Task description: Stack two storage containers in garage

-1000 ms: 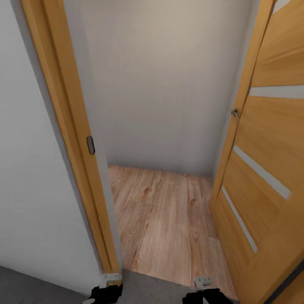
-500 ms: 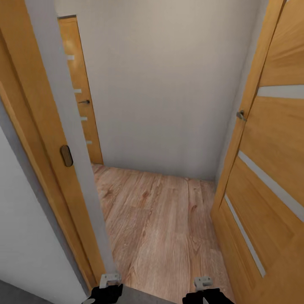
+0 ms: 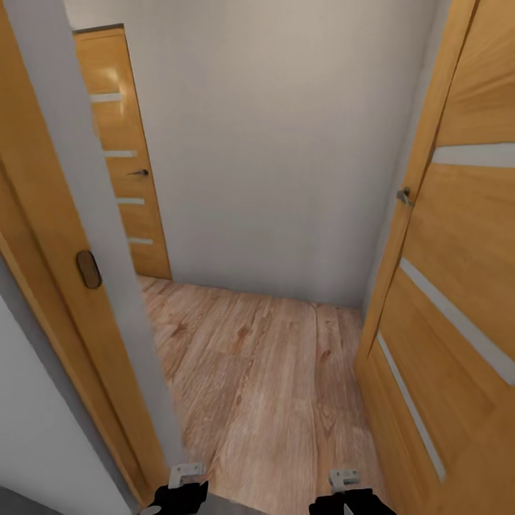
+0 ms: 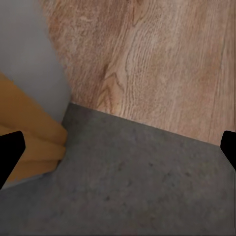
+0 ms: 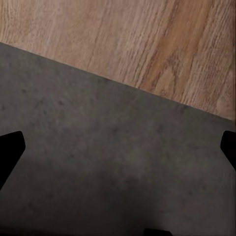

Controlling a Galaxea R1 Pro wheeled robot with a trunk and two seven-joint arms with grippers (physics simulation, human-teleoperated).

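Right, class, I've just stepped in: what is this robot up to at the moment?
The robot is at a doorway, handling nothing. Both end effectors, left and right, hang open and empty above the line where the grey concrete floor meets wood planks. Ahead is a small space with a pale wall, an open wooden door on the right and a closed door further in.

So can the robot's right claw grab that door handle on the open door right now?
Probably not. The right claw hangs low by the robot's body, open and pointing at the floor, while the door handle sits well above and ahead of it.
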